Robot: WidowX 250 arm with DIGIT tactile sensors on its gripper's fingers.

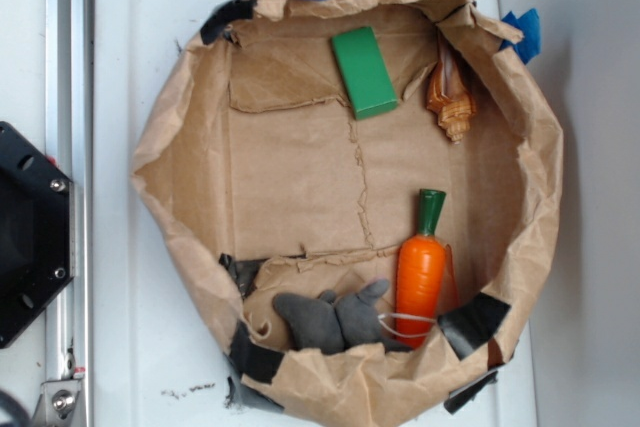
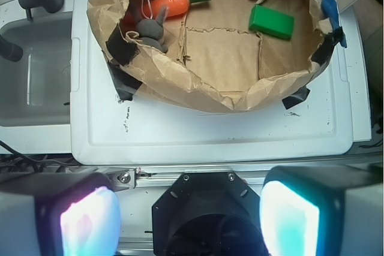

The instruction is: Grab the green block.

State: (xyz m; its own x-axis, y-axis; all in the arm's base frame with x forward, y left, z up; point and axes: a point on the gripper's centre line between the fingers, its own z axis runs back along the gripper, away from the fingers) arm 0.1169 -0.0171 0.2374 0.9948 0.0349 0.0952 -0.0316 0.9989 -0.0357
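Exterior view, left to right: black robot base [image 1: 30,237] at the left edge on a metal rail, then a white counter [image 1: 130,77] carrying a round brown paper basin [image 1: 160,167] patched with black and blue tape. Inside it, lower middle, a gray plush toy [image 1: 335,319] lies against the near rim, touching the orange carrot [image 1: 421,272] just to its right — carrot's green top points toward the upper frame. The green block [image 1: 365,72] lies flat in the upper middle of the basin, well apart from the carrot. A tan seashell [image 1: 452,97] sits near it to the right, by the upper right wall.

Wrist view: a gray sink [image 2: 33,70] at the left, the basin across the top, the block at upper right on the paper floor. The claw [image 2: 189,217] fills the bottom edge — fingers [image 2: 87,220] spread wide, holding nothing, well apart from the basin.
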